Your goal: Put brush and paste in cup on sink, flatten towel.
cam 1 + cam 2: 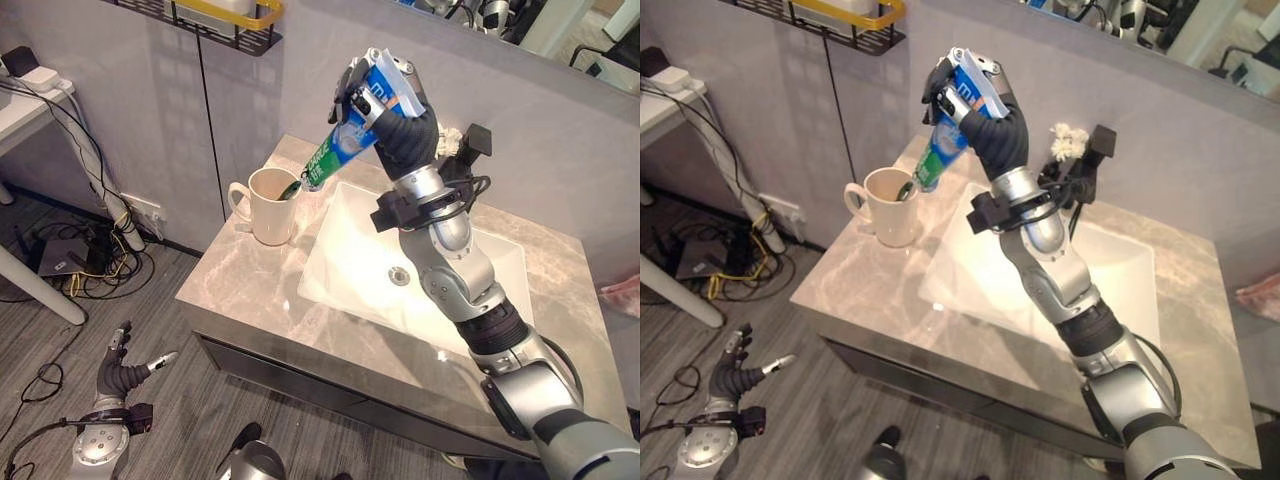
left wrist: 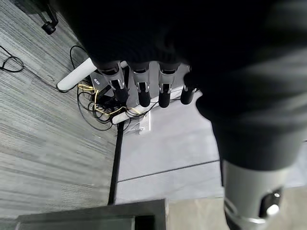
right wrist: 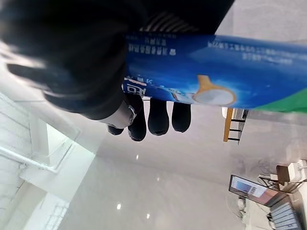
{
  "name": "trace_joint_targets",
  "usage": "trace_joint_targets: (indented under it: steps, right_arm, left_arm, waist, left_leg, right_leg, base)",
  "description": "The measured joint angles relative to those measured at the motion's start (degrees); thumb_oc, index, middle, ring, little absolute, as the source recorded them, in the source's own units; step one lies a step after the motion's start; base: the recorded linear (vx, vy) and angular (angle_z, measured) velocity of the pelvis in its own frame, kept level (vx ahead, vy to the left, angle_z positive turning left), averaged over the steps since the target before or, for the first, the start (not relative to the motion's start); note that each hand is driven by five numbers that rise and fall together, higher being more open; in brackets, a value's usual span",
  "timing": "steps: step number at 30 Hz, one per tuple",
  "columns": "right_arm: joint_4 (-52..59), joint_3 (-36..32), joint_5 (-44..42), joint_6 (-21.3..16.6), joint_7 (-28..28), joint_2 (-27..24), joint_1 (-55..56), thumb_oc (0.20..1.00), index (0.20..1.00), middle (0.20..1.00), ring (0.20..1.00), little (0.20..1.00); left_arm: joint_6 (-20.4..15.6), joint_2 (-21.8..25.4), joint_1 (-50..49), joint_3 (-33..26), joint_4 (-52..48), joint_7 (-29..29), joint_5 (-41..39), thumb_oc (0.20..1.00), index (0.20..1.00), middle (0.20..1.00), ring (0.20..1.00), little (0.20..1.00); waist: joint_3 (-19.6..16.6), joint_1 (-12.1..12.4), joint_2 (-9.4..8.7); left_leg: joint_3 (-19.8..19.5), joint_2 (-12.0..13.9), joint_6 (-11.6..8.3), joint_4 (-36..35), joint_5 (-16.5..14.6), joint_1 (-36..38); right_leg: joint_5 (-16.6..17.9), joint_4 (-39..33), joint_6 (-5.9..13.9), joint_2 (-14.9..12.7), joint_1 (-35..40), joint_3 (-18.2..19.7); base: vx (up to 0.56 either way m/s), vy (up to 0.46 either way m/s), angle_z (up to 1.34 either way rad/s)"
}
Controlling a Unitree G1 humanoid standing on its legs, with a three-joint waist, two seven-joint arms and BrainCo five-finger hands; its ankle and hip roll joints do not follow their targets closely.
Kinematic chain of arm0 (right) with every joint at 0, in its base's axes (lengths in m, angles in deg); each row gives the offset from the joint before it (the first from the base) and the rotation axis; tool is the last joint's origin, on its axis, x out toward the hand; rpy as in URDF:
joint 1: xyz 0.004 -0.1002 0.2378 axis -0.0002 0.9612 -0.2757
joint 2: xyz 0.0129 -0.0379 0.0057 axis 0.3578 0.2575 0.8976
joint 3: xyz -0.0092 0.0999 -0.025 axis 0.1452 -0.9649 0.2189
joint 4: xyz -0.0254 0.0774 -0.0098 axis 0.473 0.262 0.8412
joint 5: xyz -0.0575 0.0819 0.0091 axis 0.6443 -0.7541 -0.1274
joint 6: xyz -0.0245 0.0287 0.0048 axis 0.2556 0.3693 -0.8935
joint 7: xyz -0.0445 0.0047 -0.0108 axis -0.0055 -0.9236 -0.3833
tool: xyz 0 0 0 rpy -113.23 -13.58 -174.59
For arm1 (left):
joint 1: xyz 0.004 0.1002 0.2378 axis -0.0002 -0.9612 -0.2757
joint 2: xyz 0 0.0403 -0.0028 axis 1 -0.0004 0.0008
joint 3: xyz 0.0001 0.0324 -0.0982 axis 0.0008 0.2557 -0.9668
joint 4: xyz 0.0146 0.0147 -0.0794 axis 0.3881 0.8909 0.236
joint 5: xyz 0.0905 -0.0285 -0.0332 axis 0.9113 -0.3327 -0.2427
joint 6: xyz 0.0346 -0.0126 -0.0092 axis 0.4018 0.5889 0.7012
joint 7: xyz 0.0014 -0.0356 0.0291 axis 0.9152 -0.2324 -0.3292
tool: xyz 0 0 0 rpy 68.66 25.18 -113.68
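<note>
My right hand (image 1: 400, 125) is raised over the counter's back left and is shut on a blue and green paste tube (image 1: 345, 135). The tube tilts down to the left, and its cap end is beside a cream mug (image 1: 268, 207) standing left of the sink. Seen from the right wrist, dark fingertips (image 3: 148, 115) curl under the tube (image 3: 216, 76). Small white flowers stand at the back of the counter behind that arm. Low by the floor at lower left, my left hand (image 1: 125, 375) hangs with relaxed fingers (image 2: 144, 91).
A white sink basin (image 1: 350, 240) is set in the marble counter (image 1: 240, 290). A black wire shelf (image 1: 220, 25) hangs on the wall above the mug. A white desk (image 1: 25, 100) and tangled cables (image 1: 90, 260) are at the left. Something pink (image 1: 625, 295) shows at the right edge.
</note>
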Motion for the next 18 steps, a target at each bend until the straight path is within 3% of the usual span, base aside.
trace_joint_targets:
  steps: [6,11,18]
  right_arm:
    - [-0.1,0.5,0.0,0.0,-0.5,0.3,-3.3,0.200,0.200,0.200,0.200,0.200]
    - [-0.3,1.5,0.1,0.0,-1.1,1.1,-3.7,0.200,0.200,0.200,0.200,0.200]
    - [-2.4,3.8,0.0,0.0,-1.0,1.1,-4.0,0.200,0.200,0.200,0.200,0.200]
  left_arm:
    - [0.0,0.0,-0.1,0.8,0.4,0.0,0.0,1.000,1.000,1.000,1.000,1.000]
    - [0.0,0.7,0.1,0.9,1.1,-0.1,-0.1,1.000,1.000,1.000,1.000,1.000]
    - [0.0,1.2,0.6,1.3,1.6,-0.1,-0.1,1.000,1.000,1.000,1.000,1.000]
  waist:
    - [-0.1,0.2,-0.58]
    - [-0.8,0.3,-2.48]
    - [-0.8,0.1,-2.54]
  left_leg:
    - [-0.4,-0.1,-0.06,0.5,-0.1,-0.6]
    - [-0.7,-0.3,-0.04,1.3,-0.2,-2.7]
    - [-0.9,-0.2,-0.04,1.6,-0.2,-3.4]
  right_leg:
    - [0.2,0.0,0.07,0.0,-0.2,-0.3]
    - [0.2,0.0,0.05,-0.1,-1.7,-0.5]
    - [0.3,0.0,-0.05,0.0,-2.2,-0.6]
  base:
    - [0.01,0.012,0.02]
    - [0.00,0.006,0.01]
    - [0.00,0.004,0.01]
